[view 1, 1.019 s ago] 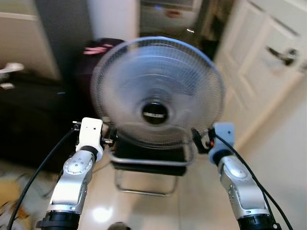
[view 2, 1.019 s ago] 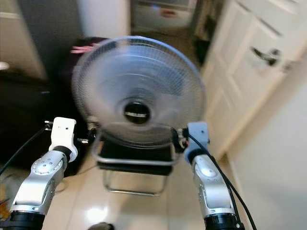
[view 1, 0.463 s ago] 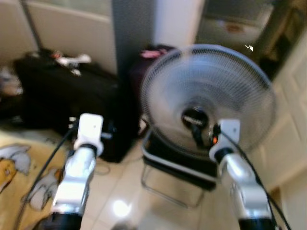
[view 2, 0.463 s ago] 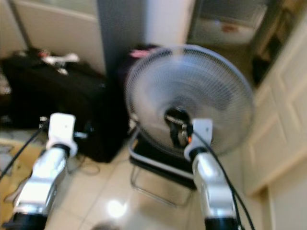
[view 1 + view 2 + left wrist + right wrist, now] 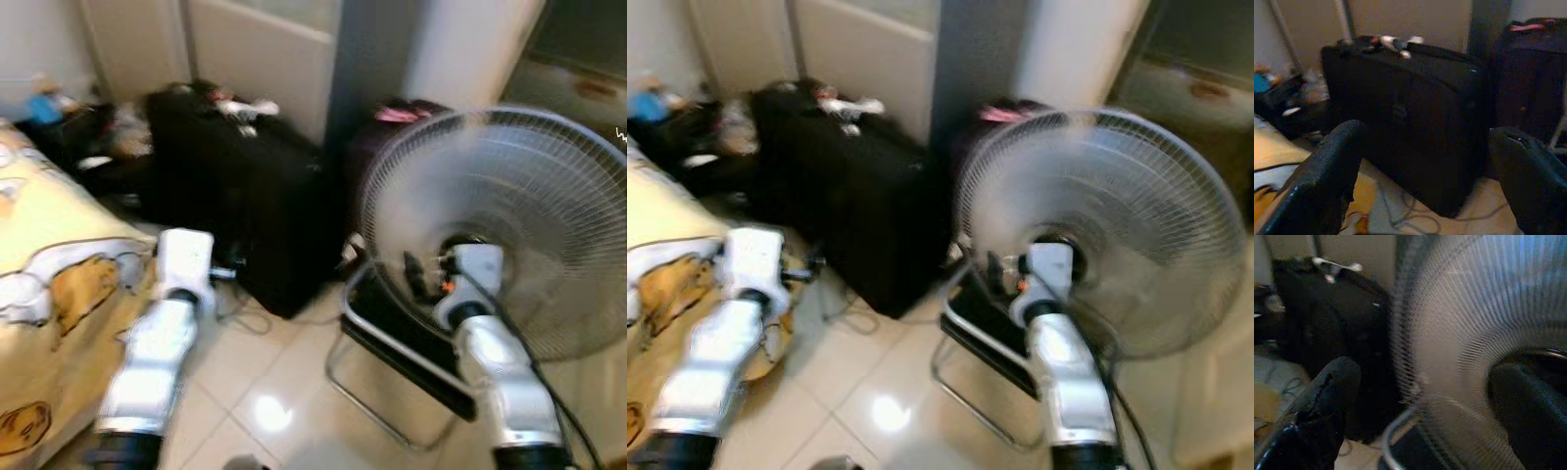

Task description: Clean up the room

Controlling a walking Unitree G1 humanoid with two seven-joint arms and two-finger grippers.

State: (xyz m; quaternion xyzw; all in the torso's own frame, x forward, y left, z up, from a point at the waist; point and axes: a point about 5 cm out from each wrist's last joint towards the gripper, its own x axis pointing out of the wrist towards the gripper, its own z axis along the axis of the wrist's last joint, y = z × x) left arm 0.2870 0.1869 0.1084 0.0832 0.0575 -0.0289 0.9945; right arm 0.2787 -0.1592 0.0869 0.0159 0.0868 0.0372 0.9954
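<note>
Clutter for the room clean-up lies ahead of the left gripper (image 5: 1425, 161): a big black suitcase (image 5: 245, 211) stands on the pale tiled floor (image 5: 284, 392) straight beyond its fingertips, with a few small light items (image 5: 245, 105) resting on top of it. Further out past that gripper, on its outer side, more loose things (image 5: 69, 122) sit piled against the wall, too blurred to name. A second dark bag (image 5: 387, 137) with a pink strip on top stands beyond the suitcase, toward the right gripper's side. The left gripper hangs in the air with its two black fingers (image 5: 1327, 171) spread wide and nothing between them. A yellow printed blanket (image 5: 49, 294) lies just outside and below that arm.

The right gripper (image 5: 1420, 416) is raised close in front of a round mesh fan (image 5: 509, 225), which sits on a black chair with a metal tube frame (image 5: 392, 392). Its fingers (image 5: 1327, 406) are likewise parted and empty, with the fan's grille right ahead of them; whether they touch it cannot be told
</note>
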